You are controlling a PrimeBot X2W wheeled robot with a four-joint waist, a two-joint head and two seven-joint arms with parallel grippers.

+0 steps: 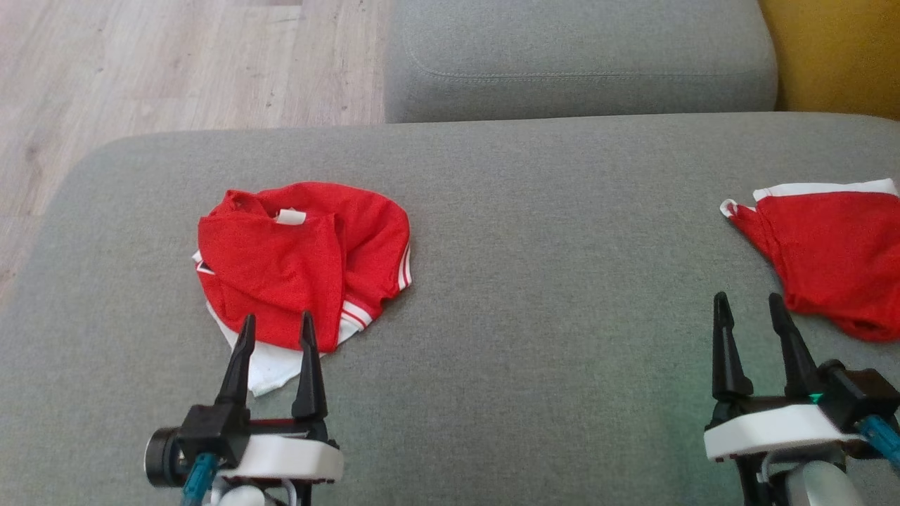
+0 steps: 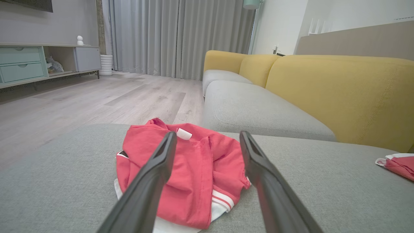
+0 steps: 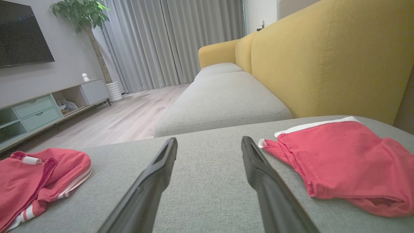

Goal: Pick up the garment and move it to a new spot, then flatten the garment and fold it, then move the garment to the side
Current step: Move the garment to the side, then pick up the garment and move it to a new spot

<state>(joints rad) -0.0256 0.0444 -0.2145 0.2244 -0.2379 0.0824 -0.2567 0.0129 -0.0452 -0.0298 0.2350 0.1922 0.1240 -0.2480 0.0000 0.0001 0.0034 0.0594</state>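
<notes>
On grey cushion (image 1: 548, 232) | garment (image 1: 295, 260) crumpled, left | other red cloth (image 1: 837, 260) right

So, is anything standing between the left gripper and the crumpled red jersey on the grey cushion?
Nothing visible does. The open left gripper has its fingertips at the near edge of the jersey in the head view. The other red cloth lies far to the right on the same cushion.
</notes>
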